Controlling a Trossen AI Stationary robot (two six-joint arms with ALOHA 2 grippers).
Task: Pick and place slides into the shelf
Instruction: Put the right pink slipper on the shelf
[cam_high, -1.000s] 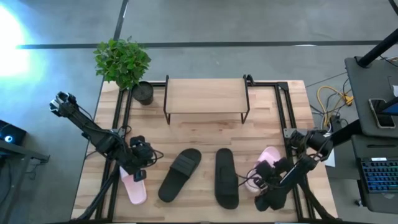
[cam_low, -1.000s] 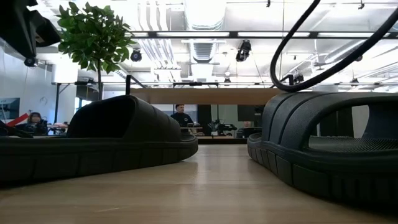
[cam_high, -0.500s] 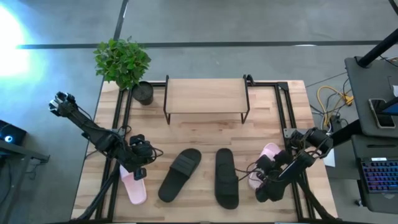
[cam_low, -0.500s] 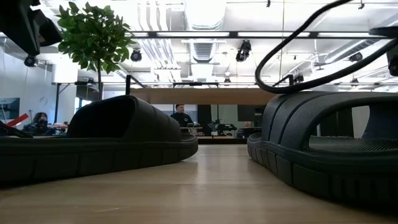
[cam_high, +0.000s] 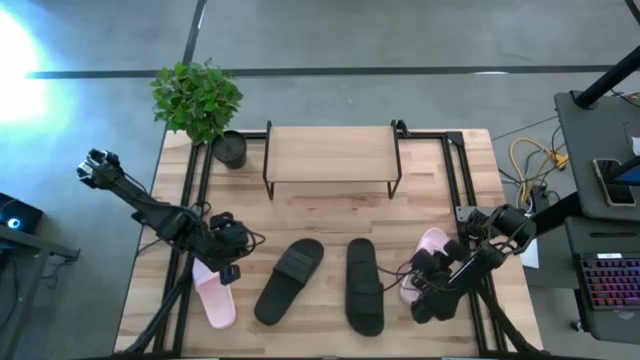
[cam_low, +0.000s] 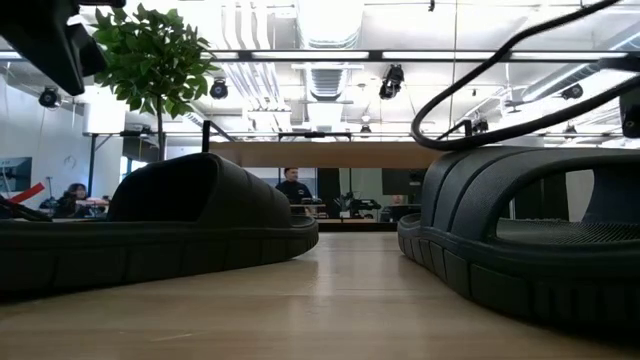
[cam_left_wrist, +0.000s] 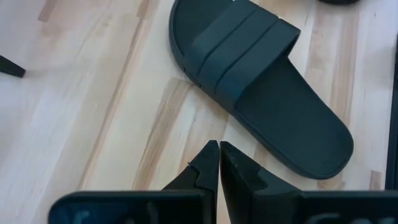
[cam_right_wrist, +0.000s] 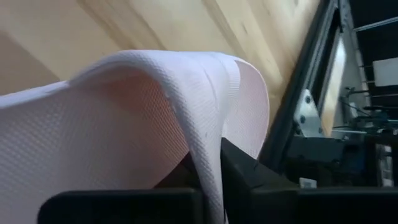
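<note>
Two black slides (cam_high: 290, 280) (cam_high: 365, 287) lie sole-down side by side near the table's front; in the low view they fill both sides (cam_low: 160, 225) (cam_low: 530, 245). A pink slide (cam_high: 216, 302) lies at the front left, with my left gripper (cam_high: 230, 264) shut and empty just above its far end, beside the left black slide (cam_left_wrist: 261, 87). My right gripper (cam_high: 421, 276) is shut on the other pink slide (cam_high: 434, 246) at the front right. The shelf (cam_high: 330, 155) stands at the table's far middle. My right gripper pinches the pink slide's strap at its edge (cam_right_wrist: 210, 140). One finger (cam_right_wrist: 183, 177) is under the strap's arch and the other (cam_right_wrist: 245, 174) is on its outer face. The fingers slant down from the table's near right. The slide lies on the table.
A potted plant (cam_high: 198, 100) stands at the far left corner beside the shelf. Black metal frame rails (cam_high: 460, 180) run along both table sides. Bare wood lies between the shelf and the slides. A desk with a keyboard (cam_high: 610, 285) is beyond the right edge.
My right gripper has sunk a little and edged toward the far edge at the right pink slide's strap. That slide has shifted slightly toward the far edge; the other slides lie where they were.
</note>
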